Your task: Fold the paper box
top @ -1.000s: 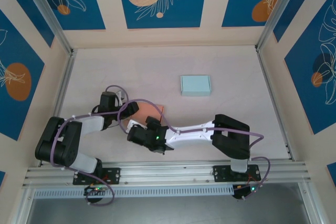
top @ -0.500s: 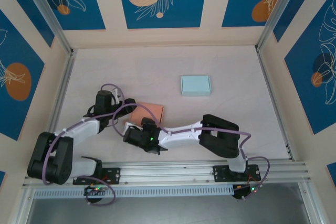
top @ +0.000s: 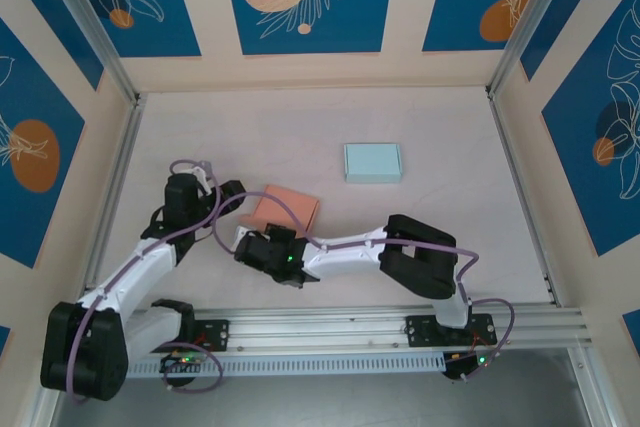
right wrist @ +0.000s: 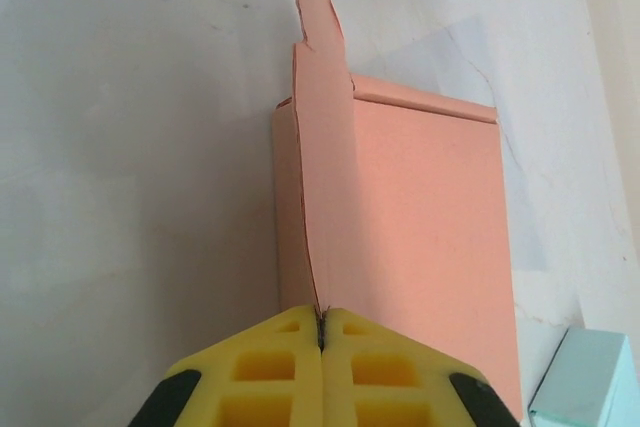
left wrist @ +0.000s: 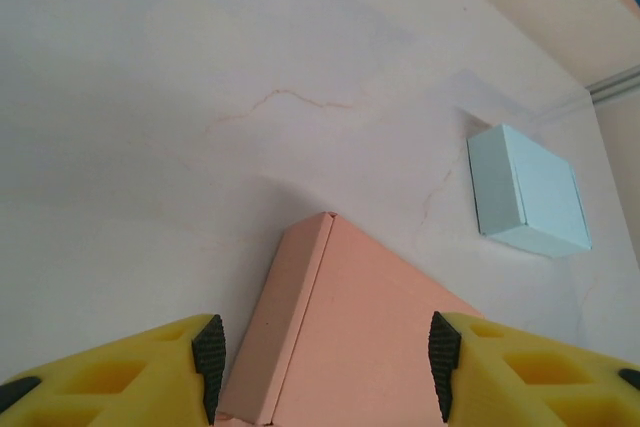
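From above, the salmon paper box (top: 288, 209) lies flat on the bench (top: 420, 127), to the near-left of the blue box (top: 372, 162) and well apart from it. The left claw (top: 232, 197) sits at the side of the paper box that faces away from the blue box. The right claw (top: 250, 243) sits at its near corner.

In the left wrist view, the left claw (left wrist: 324, 357) stands spread, with a yellow finger on either side of the paper box's (left wrist: 340, 337) end and apparently not touching it. The blue box (left wrist: 525, 192) lies beyond, off to the right.

In the right wrist view, the right claw (right wrist: 320, 325) is pressed together, pinching the edge of an upright flap (right wrist: 322, 147). The flap rises from the paper box's (right wrist: 420, 247) long side, the one farther from the blue box (right wrist: 590, 387).

The box looks like thin card: light, likely to slide on the bench, stiff across its panels and weak at its creases. It would probably dent under a hard squeeze. The flap's free edge seems the best hold, with the body braced lightly from its sides.
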`<state>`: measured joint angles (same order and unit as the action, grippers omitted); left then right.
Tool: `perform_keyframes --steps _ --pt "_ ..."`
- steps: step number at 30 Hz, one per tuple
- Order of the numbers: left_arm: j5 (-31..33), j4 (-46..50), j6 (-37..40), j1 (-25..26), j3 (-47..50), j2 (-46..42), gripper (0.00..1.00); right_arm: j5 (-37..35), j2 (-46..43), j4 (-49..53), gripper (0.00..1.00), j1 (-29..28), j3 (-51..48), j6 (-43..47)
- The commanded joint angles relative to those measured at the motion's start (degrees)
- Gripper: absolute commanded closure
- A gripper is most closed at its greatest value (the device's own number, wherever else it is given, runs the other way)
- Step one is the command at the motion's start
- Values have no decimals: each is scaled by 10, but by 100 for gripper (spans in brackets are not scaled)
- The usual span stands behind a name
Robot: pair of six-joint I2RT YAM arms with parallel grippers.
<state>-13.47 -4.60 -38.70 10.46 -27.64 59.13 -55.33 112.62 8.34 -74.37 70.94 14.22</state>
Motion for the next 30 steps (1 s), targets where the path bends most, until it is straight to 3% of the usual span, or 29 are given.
perform_keyframes --steps 1,8,19,23,26,30 --pt "32 20 -3 -11 8 -23 42 3 -14 -13 99 10 12 25" --pt "62 30 -11 -15 10 -61 41 27 -46 35 100 22 44 44" --pt "95 77 -17 -18 1 -143 40 202 -118 277 100 89 162 -56" --pt "66 77 -93 -17 73 -189 25 202 -114 274 100 98 161 -56" --pt "74 122 -110 -16 105 -236 25 199 -99 253 100 93 149 -66" --pt "132 208 -110 -15 122 -297 30 193 -63 244 100 79 159 -76"
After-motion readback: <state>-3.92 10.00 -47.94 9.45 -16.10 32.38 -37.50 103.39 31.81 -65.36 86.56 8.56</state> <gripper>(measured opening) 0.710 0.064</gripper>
